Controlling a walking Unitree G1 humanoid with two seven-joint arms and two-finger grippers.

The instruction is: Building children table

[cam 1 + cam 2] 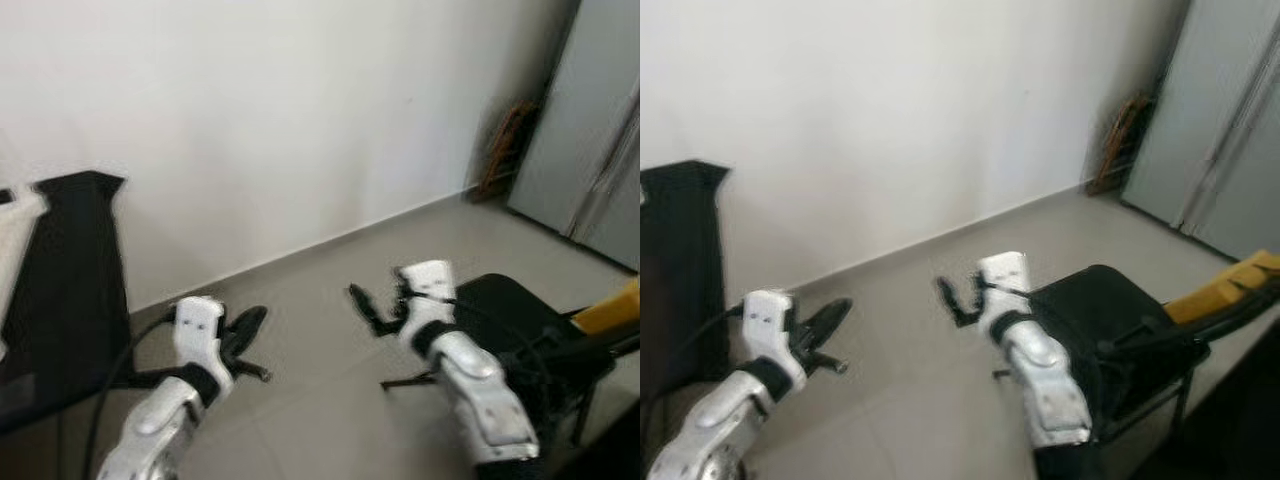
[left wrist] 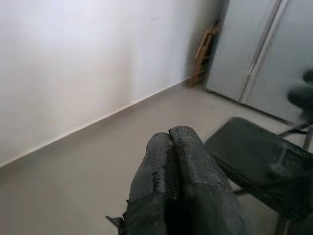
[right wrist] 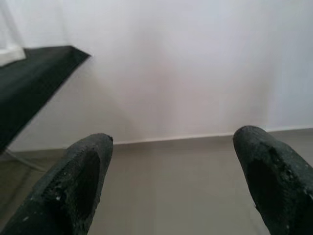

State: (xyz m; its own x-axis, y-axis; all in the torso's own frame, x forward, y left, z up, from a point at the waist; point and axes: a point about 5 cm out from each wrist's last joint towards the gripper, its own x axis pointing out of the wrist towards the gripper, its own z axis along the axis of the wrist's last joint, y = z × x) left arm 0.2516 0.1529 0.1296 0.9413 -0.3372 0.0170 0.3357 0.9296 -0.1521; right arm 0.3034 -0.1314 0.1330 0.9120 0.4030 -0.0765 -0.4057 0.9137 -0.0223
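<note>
Both arms are raised over a bare grey tiled floor (image 1: 330, 290), facing a white wall (image 1: 280, 120). My left gripper (image 1: 248, 322) is held low on the left, and the left wrist view shows its two black fingers (image 2: 188, 161) pressed together with nothing between them. My right gripper (image 1: 378, 305) hangs in the middle, just left of a black chair (image 1: 520, 320). Seen from the right wrist, its fingers (image 3: 83, 176) stand wide apart and hold nothing. The pictures are somewhat blurred.
A black-draped table (image 1: 70, 260) stands on the left against the wall. Grey cabinet doors (image 1: 590, 130) fill the right, with a wooden item (image 1: 505, 145) leaning in the corner. Something yellow (image 1: 610, 312) lies behind the chair at the right edge.
</note>
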